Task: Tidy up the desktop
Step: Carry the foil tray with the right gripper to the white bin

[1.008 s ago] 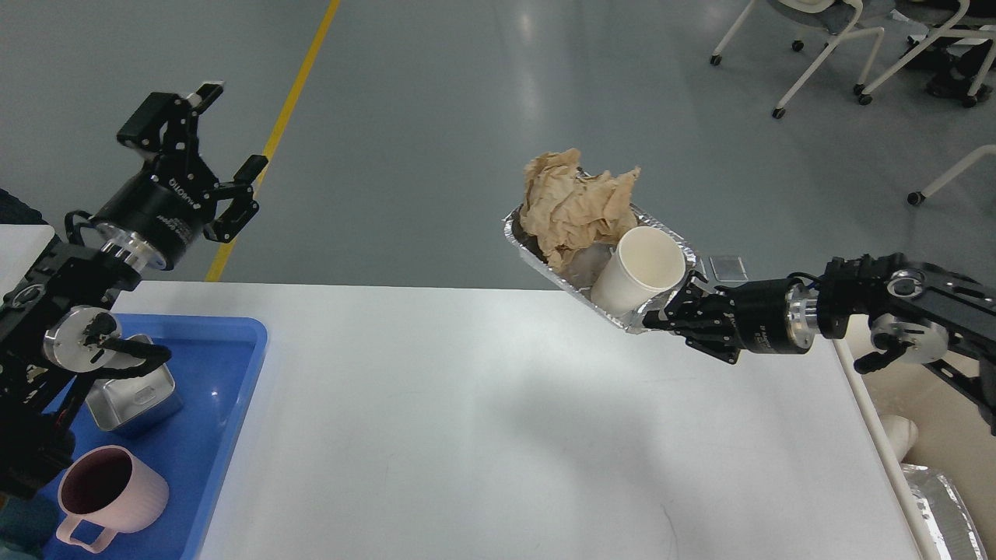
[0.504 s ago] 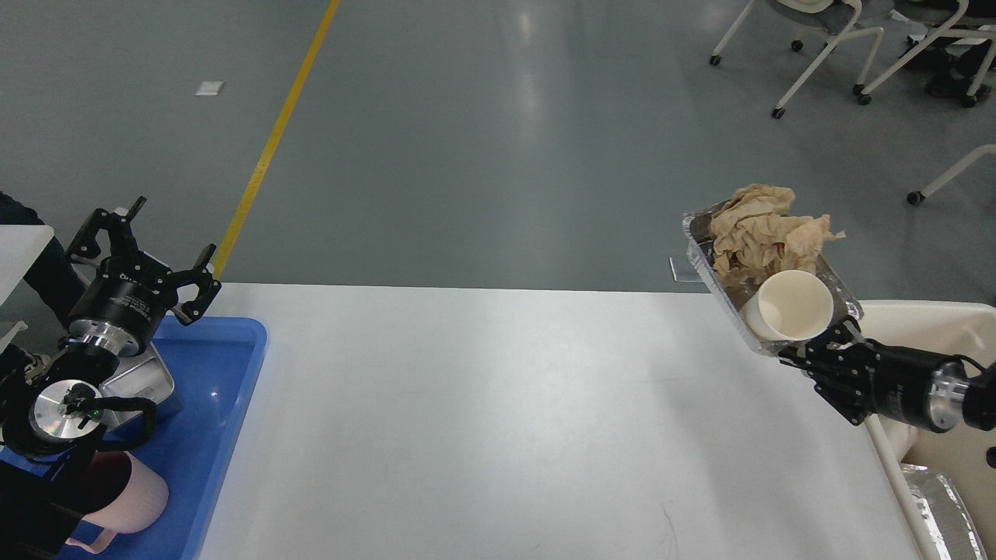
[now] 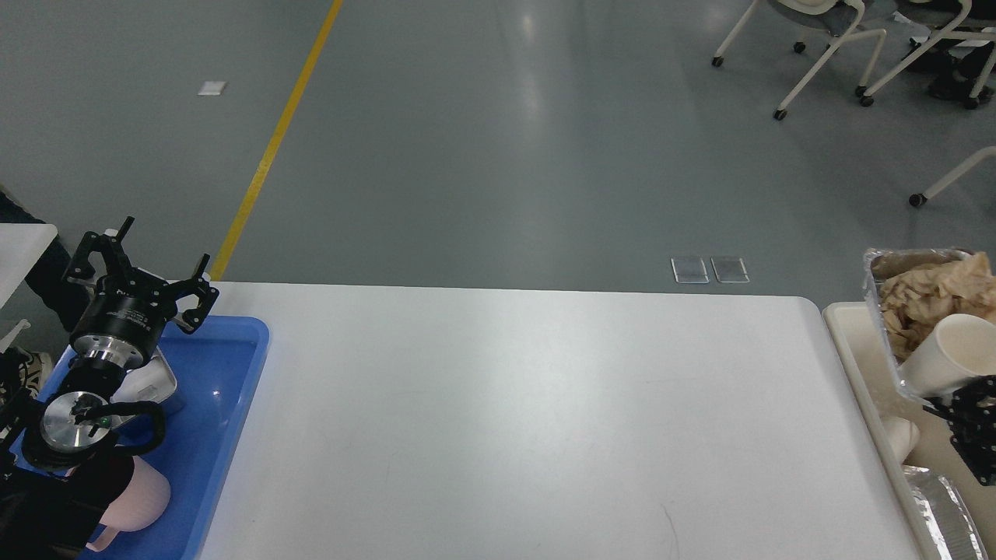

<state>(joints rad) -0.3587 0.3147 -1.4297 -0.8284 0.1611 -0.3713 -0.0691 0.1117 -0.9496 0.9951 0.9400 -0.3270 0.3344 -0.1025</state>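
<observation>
The white desktop (image 3: 506, 404) fills the middle of the head view and is bare. My left gripper (image 3: 166, 243) is open and empty above the far end of the blue tray (image 3: 226, 389). My right gripper (image 3: 943, 403) is at the right edge, mostly cut off, and is shut on the near rim of a foil tray (image 3: 878, 311). The foil tray holds crumpled brown paper (image 3: 930, 292) and a white paper cup (image 3: 945, 358), and it hangs tilted over the cream bin (image 3: 844, 330), past the desktop's right edge.
The blue tray holds a metal box (image 3: 159, 381) and a pink mug (image 3: 144, 498), both partly behind my left arm. The bin holds a white cup (image 3: 903, 437) and crumpled foil (image 3: 941, 498). Chairs (image 3: 817, 47) stand far back right on the floor.
My right gripper has carried the foil tray with the paper and cup to the right, off the desktop to above the bin. My left gripper has come down but is still high above the blue tray's far end.
</observation>
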